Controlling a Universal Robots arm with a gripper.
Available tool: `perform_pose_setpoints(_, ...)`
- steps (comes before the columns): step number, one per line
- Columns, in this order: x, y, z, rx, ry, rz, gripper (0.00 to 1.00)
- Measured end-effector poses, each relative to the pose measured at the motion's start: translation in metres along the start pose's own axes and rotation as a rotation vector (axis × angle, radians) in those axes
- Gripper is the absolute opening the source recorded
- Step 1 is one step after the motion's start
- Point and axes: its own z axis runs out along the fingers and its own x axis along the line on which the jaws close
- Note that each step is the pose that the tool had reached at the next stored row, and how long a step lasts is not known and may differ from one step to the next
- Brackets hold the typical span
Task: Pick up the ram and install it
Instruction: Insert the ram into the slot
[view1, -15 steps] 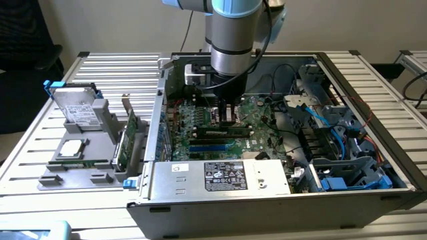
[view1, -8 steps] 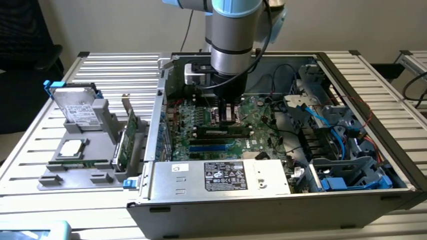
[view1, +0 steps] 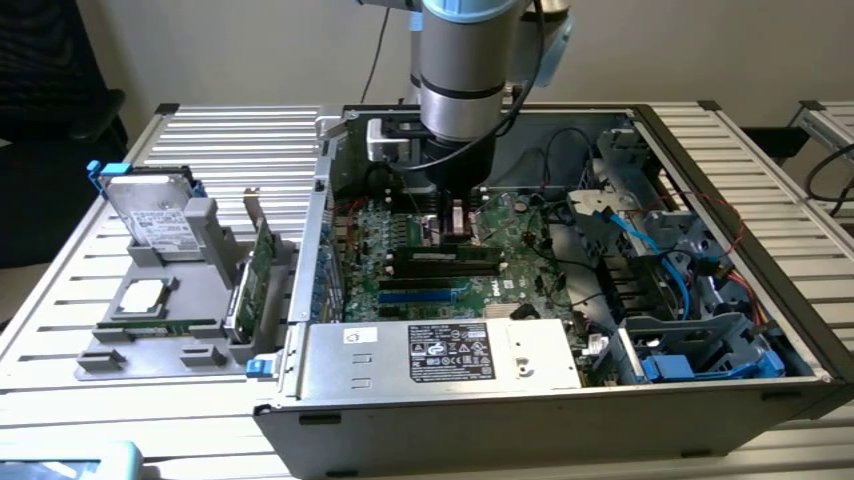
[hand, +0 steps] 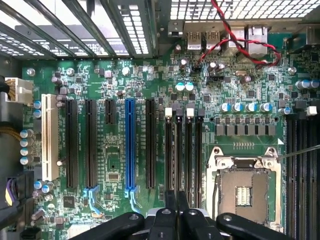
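My gripper (view1: 454, 236) reaches down into the open computer case over the green motherboard (view1: 514, 225). Right under it, the ram (view1: 447, 263) stands on edge on the board as a long dark stick with pale markings. My fingertips reach its upper edge, and whether they pinch it or only rest on it I cannot tell. In the wrist view the gripper (hand: 176, 197) is shut, its two fingers (hand: 170, 205) pressed together. They sit in line with a group of narrow black slots (hand: 195, 150) beside the open CPU socket (hand: 245, 187).
A grey fixture (view1: 140, 355) at the exterior view's left holds a hard drive (view1: 154, 215), an upright green card (view1: 263, 265) and a thin green strip (view1: 154, 326). The power supply (view1: 441, 350) lines the case's front. Blue and black cables (view1: 641, 235) crowd its right side.
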Motion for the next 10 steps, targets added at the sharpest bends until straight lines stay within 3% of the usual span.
perform_pose_setpoints(4,0.0002,0.0012,-0.0062,0.0054,-0.0001,0.0,0.12)
perform_pose_setpoints(10,0.0003,0.0018,-0.0063,0.0064,0.0,0.0,0.12)
